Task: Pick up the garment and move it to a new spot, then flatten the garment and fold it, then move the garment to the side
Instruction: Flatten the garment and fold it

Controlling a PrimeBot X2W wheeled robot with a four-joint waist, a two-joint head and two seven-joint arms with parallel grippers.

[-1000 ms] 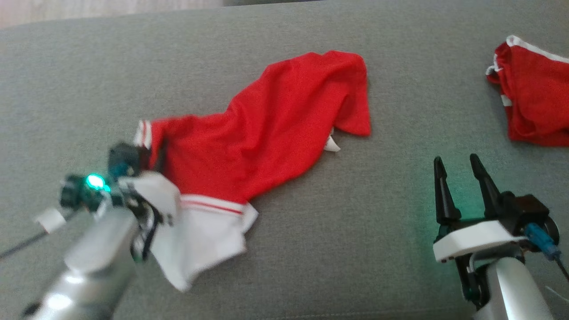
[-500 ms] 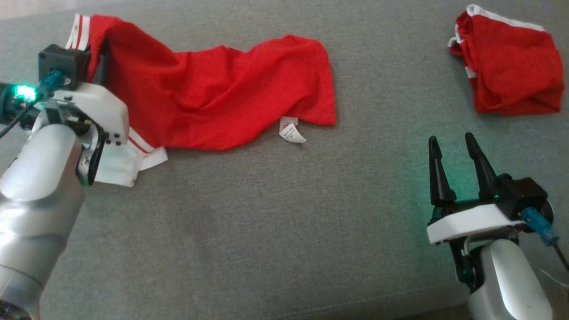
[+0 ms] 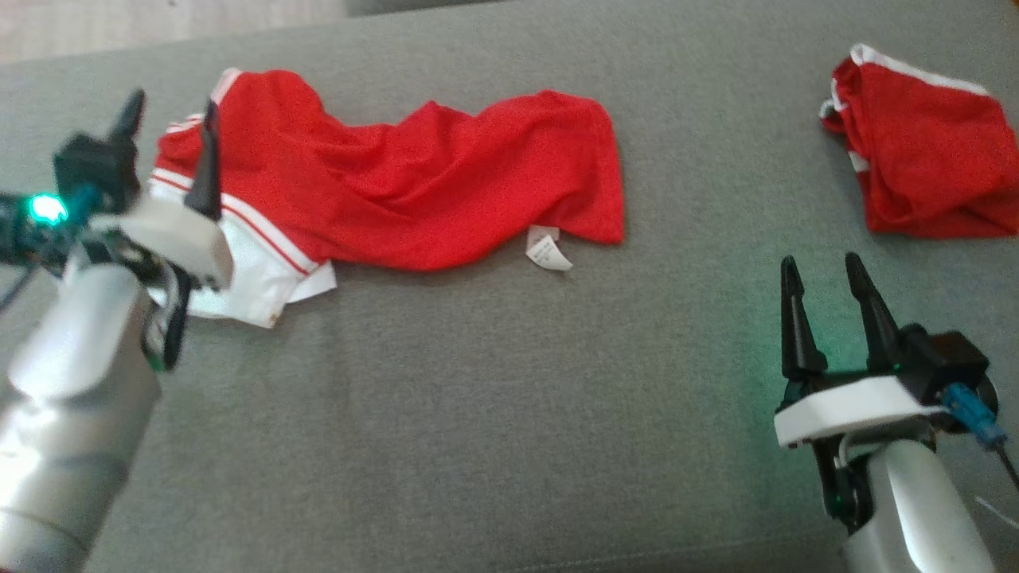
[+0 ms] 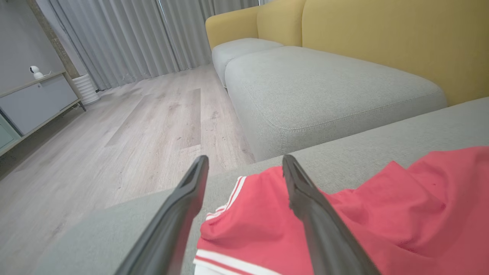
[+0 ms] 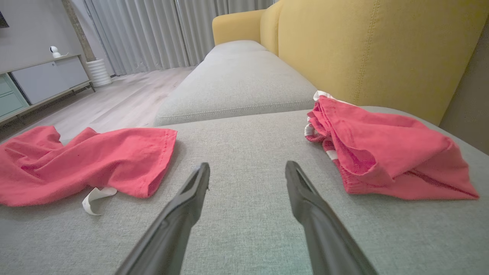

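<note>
We found a broad grey sofa seat (image 3: 509,414) of coarse, flat-woven cloth, with rounded edges and one stitched seam along its front. A second grey cushion (image 4: 324,88) of the same weave lay beyond it. Behind both rose a smooth mustard-yellow backrest (image 5: 382,49). Pale wood-plank flooring (image 4: 133,130) ran back to grey pleated curtains (image 4: 126,34).

The red garment (image 3: 430,191) lay stretched across the left half of the seat, well apart from the right arm. It was one long, rumpled sweep of fine mesh-like knit. At its left end a white panel was edged with thin red and white stripes, and at its right end the hem was straight. A second red garment (image 3: 923,175), bunched into a rough square with white trim, sat at the far right of the seat, clear of the first.

The left gripper (image 3: 173,102) stood over the striped end of the stretched garment. Its two tapered dark fingers were spread wide and gripped nothing, and in the left wrist view the striped edge showed between them. We could not tell whether a finger touched the cloth. The right gripper (image 3: 820,261) hung above bare grey fabric at the lower right, fingers likewise parted and empty.

A small white label (image 3: 549,248), curled like a ribbon, poked out from under the garment's lower edge.

In all we counted two garments, two grippers, four fingers and one label.
</note>
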